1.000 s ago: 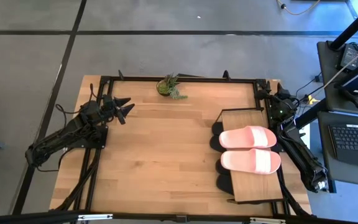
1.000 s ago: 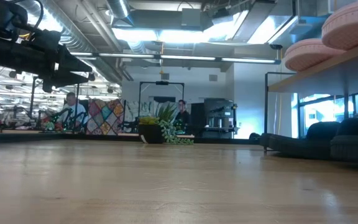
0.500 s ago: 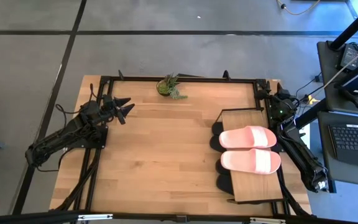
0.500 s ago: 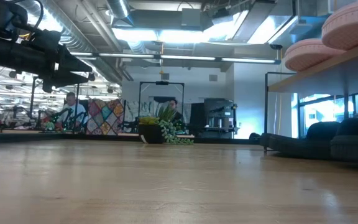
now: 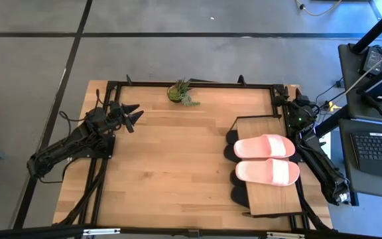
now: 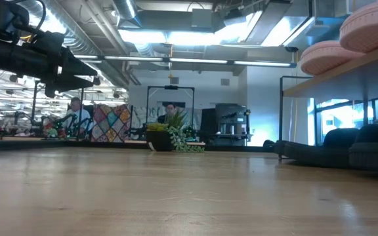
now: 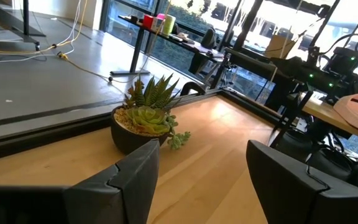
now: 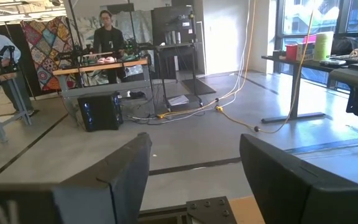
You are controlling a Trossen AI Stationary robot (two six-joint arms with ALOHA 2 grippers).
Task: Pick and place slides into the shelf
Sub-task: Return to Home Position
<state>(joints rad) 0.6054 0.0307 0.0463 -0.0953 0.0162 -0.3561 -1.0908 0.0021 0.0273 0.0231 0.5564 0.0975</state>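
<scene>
The worktop [image 5: 171,172] carries the shelf [image 5: 270,200] at its right side, with two pink slides [image 5: 264,146] side by side on its top board and black slides [image 5: 231,153] peeking out underneath. Both tools are empty, fingers [image 7: 135,180] spread wide: the left tool [image 5: 138,113] over the far-left area, the right tool [image 8: 194,142] beside the shelf's far end.

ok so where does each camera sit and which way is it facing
High: overhead, straight down on the table; both arms show, left gripper open.
Low: table-top height, level across to the shelf; left arm at upper left.
Left wrist: past its open fingers toward the plant.
Right wrist: right gripper open, facing the room off the table.
Shared: the plant appears in high, low and left wrist views.
</scene>
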